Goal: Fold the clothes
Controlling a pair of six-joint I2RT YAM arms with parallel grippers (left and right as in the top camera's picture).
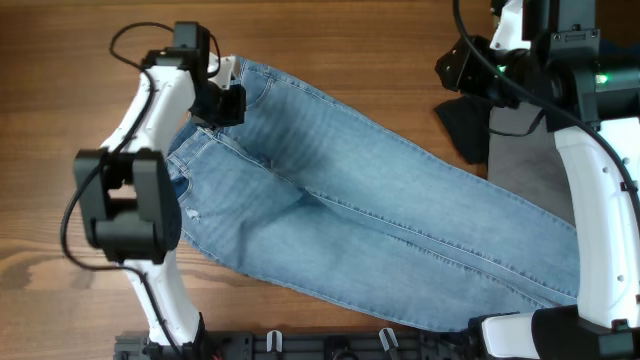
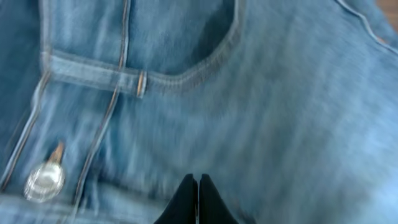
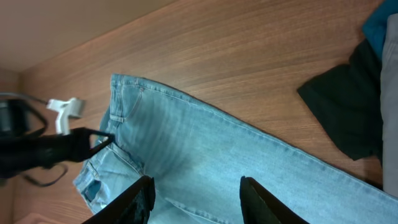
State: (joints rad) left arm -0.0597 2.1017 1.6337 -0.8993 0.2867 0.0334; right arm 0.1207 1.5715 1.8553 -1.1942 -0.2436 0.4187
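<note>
**Waist-end grab, no fold made yet**

My left gripper (image 2: 197,194) has its fingers pressed together, tips down on denim near the fly button (image 2: 45,180). I can't tell if any cloth is pinched. My right gripper (image 3: 196,199) is partly open and empty, hovering above the thigh area.

The jeans (image 1: 380,220) lie flat on the table (image 1: 350,40), with the waistband far left and the legs running near right.

My read is that I'm securing the waist. Next I need a confirmed pinch on the left and a second hold on the right, then a level lift. I should stay clear of the dark cloth (image 1: 465,125).

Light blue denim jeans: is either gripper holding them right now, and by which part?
The left gripper appears shut on the light blue denim jeans at the waistband; the right gripper is open, holding nothing.
</note>
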